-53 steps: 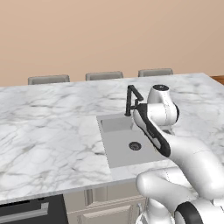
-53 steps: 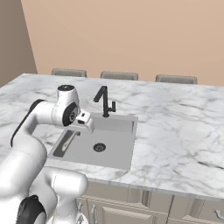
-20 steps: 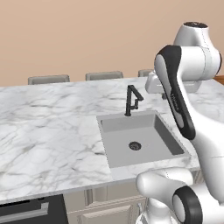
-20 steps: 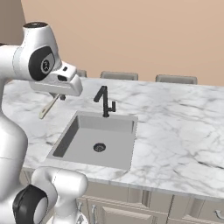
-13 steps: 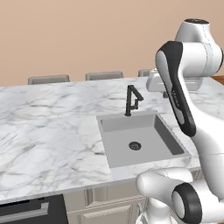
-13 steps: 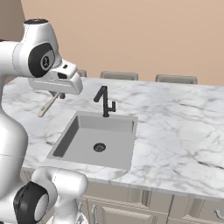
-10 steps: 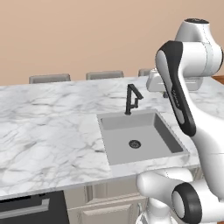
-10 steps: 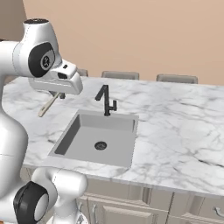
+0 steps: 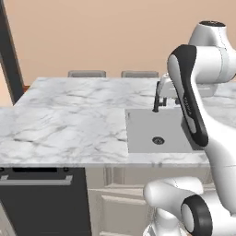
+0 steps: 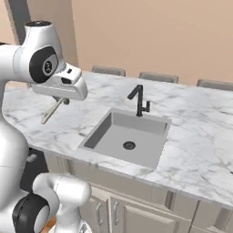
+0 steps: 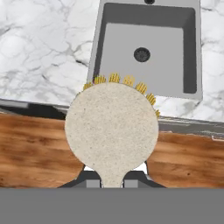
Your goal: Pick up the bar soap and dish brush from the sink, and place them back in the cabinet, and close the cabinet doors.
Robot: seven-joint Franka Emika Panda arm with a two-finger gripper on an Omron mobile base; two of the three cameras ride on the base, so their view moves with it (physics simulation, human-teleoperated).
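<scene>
With the hand camera looking straight down past it, I can see my gripper (image 11: 112, 180) clamped narrow on the neck of the dish brush (image 11: 112, 127), the two dark fingertips (image 11: 92, 179) pressed against either side of the cream stem where it widens into the round speckled head; short yellow bristles fan out along the head's far edge. From the right base camera the gripper (image 10: 60, 101) sits under the white hand, raised well above the counter, and the brush's thin tan handle (image 10: 51, 112) slants down and away from it, to the left of the sink (image 10: 125, 137) and well apart from the basin. In the hand view the brush head hangs over the near rim of the sink (image 11: 98, 56), covering part of the marble counter (image 11: 41, 48) and the wooden floor (image 11: 30, 148) in front of it. The sink is a grey recessed basin with a round dark drain (image 11: 141, 54) near its middle; I see nothing else lying in it. The black faucet (image 10: 139, 102) stands at the sink's back edge. In the left base view the sink (image 9: 138, 124) lies right of the counter's broad marble stretch, a tall dark panel (image 9: 10, 50) stands far to the sink's left, and greige lower cabinet fronts (image 9: 117, 203) sit below it
</scene>
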